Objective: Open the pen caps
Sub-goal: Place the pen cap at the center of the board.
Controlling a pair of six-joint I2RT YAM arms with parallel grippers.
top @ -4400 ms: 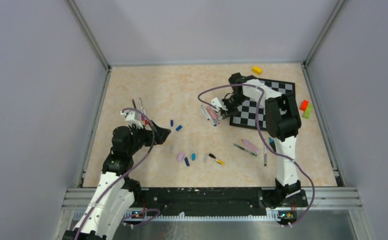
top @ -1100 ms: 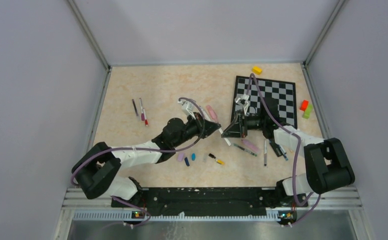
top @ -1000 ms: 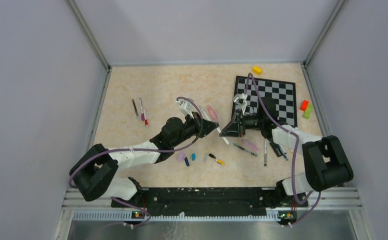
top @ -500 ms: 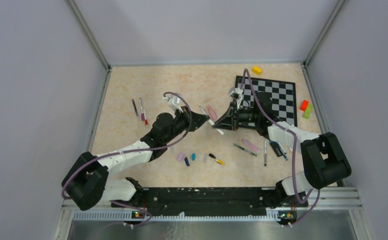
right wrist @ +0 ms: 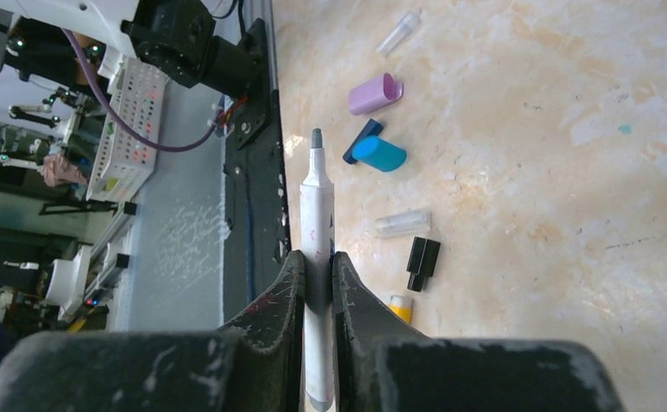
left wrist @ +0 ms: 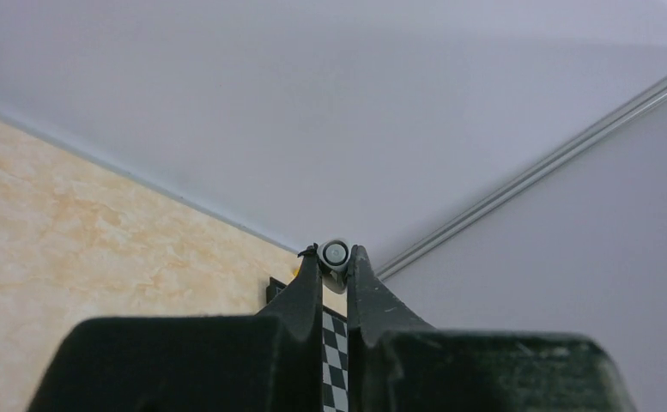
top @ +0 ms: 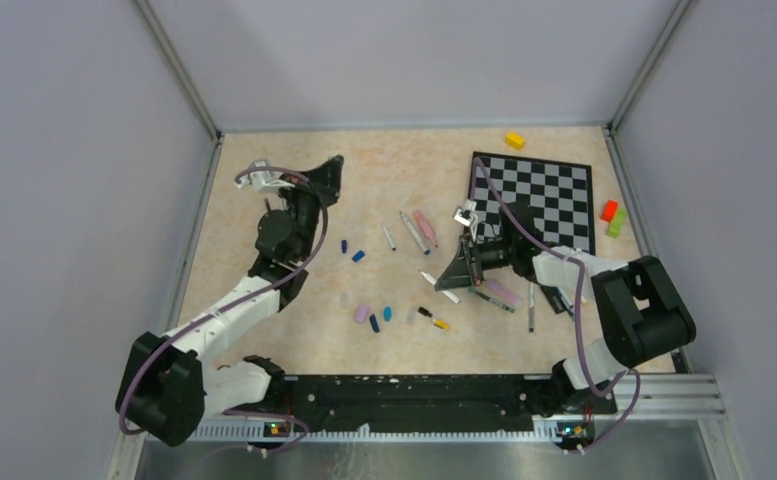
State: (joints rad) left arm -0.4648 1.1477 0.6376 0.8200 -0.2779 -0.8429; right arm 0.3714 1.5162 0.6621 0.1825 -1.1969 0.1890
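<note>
The left gripper (left wrist: 335,257) has its fingers pinched together on a small pale cap (left wrist: 336,251), seen end-on as a grey-white ring right at the tips (no more of it shows). This gripper is raised off the table (top: 414,165), well to the left of the chequered mat (top: 554,190), with its tips turned toward the mat.

The right gripper (right wrist: 317,262) is clamped tight on a white pen (right wrist: 317,210). The pen's bare grey nib sticks out past the tips. From above, this gripper sits just off the mat's near-left corner, with the pen low over the table.

Loose caps lie past the nib, all to the near left of the mat. There is a lilac cap (right wrist: 375,93) and a blue cap (right wrist: 379,154) lying against a navy cap (right wrist: 362,140). A clear cap (right wrist: 403,223) lies just beside the pen's barrel, and a black cap (right wrist: 422,263) is next to that one.

Two more small blue caps (top: 358,256) lie farther left of the mat. A pink pen (top: 424,225) lies just beside the mat's left edge. A yellow block (top: 514,140) sits just past its far edge.
</note>
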